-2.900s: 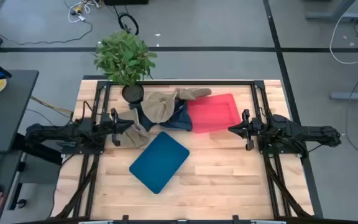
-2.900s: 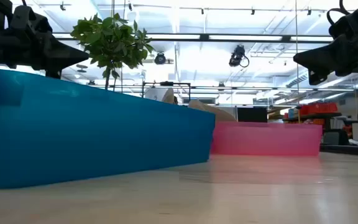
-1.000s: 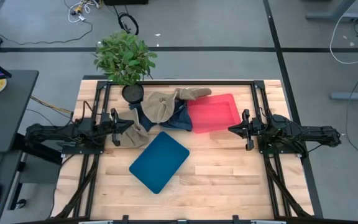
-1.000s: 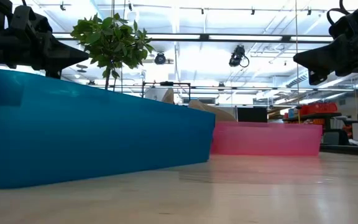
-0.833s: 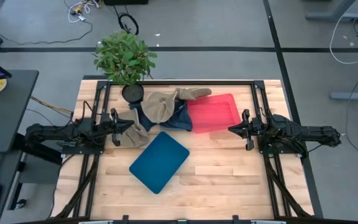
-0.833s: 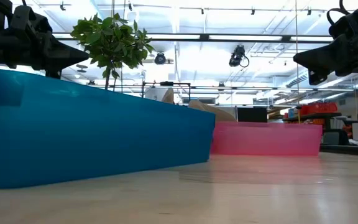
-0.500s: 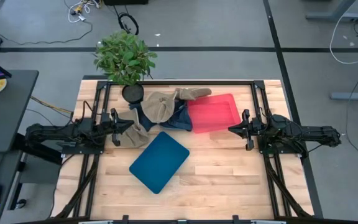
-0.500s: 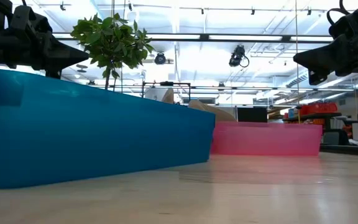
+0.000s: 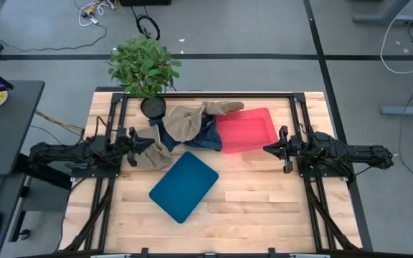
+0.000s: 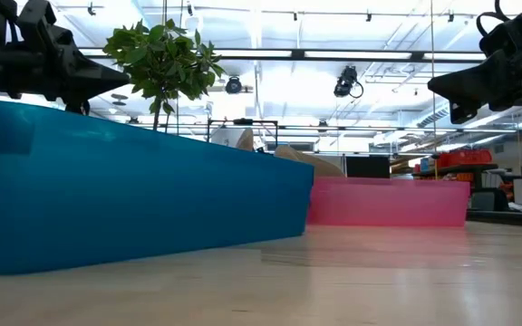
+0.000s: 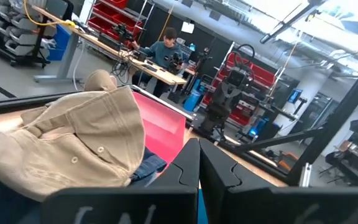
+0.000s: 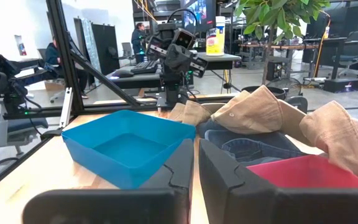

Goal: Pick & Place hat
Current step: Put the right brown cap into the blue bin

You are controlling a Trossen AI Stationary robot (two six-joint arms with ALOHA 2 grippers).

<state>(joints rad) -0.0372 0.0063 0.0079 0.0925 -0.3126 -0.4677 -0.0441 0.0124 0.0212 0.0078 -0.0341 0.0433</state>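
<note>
With both claws together, the left claw (image 9: 136, 140) just beside the tan hats (image 9: 185, 123) heaped against the red bin (image 9: 248, 129), the right claw (image 9: 269, 149) waiting beyond, spread your fingers wide before you descend on one brim.

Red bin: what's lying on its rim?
A tan hat drapes over the red bin far rim, and denim overlaps its plant-side edge. What the fabric covers is hidden.

Matt tan cloth hats (image 9: 185, 123), smooth plastic blue bin (image 9: 183, 185), pale wood table (image 9: 257, 201).
</note>
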